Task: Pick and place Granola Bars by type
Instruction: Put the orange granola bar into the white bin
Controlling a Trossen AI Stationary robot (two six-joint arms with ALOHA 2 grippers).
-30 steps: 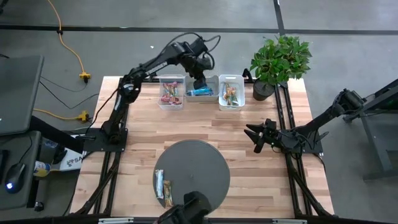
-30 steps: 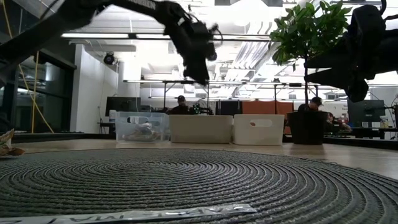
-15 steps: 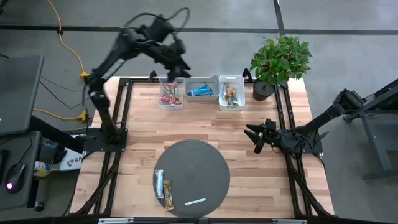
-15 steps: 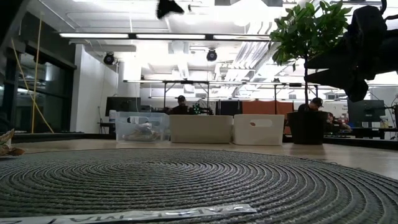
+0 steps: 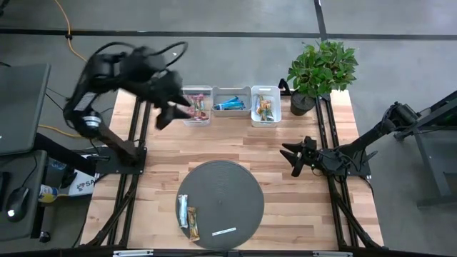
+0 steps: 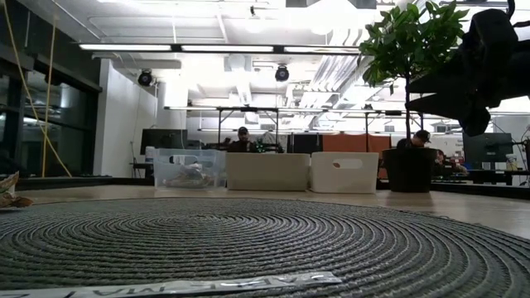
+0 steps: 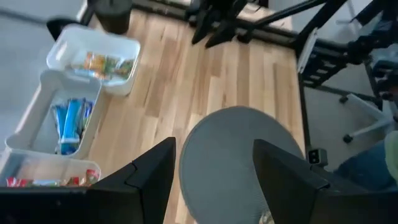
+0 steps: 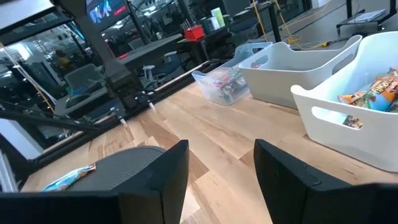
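Two granola bars (image 5: pixel 187 216) lie side by side on the left rim of the round grey mat (image 5: pixel 228 189); the right wrist view shows one of them (image 8: pixel 68 177). More bars lie in three bins at the far edge: red-pink ones in the clear bin (image 5: pixel 198 106), blue ones in the middle white bin (image 5: pixel 232 103), and brown-orange-green ones in the right white bin (image 5: pixel 265 106). My left gripper (image 5: pixel 170 111) is open and empty, raised above the table left of the clear bin; its fingers (image 7: pixel 149 180) frame the mat. My right gripper (image 5: pixel 294 155) is open near the table's right side.
A thin white label strip (image 5: pixel 223 231) lies on the mat's near part, also seen low down in the low view (image 6: pixel 166 285). A potted plant (image 5: pixel 321 68) stands at the far right corner. Bare wood lies between the bins and the mat.
My left gripper has risen from over the middle white bin, swung up and toward the table's left edge, then come nearward; it now stands left of the clear bin. It has left the low view. The right arm has kept still.
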